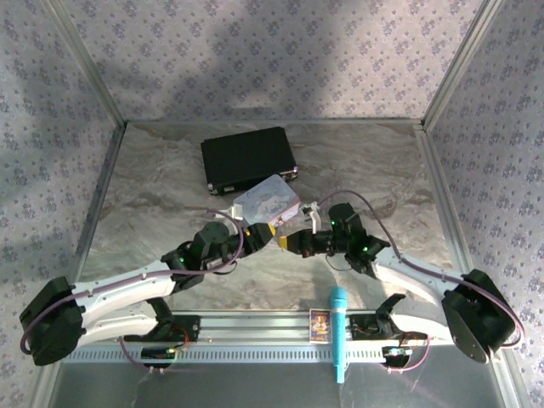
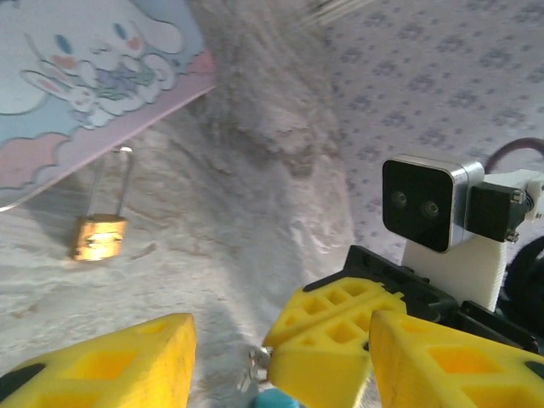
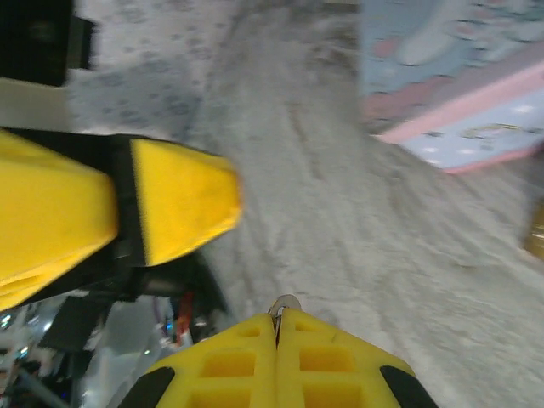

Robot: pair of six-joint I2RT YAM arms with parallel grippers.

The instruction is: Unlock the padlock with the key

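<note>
Marbled surface (image 2: 212,255); the brass padlock (image 2: 99,236) looks small, hard and slippery, best pinched across its body; right pincer (image 3: 277,321) clenches the thin key (image 3: 285,302); left pincer (image 2: 280,336) stands released.

Left pincer (image 1: 257,230) and right pincer (image 1: 286,243) sit close together over the counter (image 1: 382,170), six o'clock of the pastel tin (image 1: 266,202).

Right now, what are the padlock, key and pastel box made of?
Padlock: body looks brass, yellow with dull shine; shackle thin, silvery, likely steel. Key: small pale glinting tip, some metal. Pastel box: printed cartoon lid, pink edge; tin or card, cannot tell.
</note>
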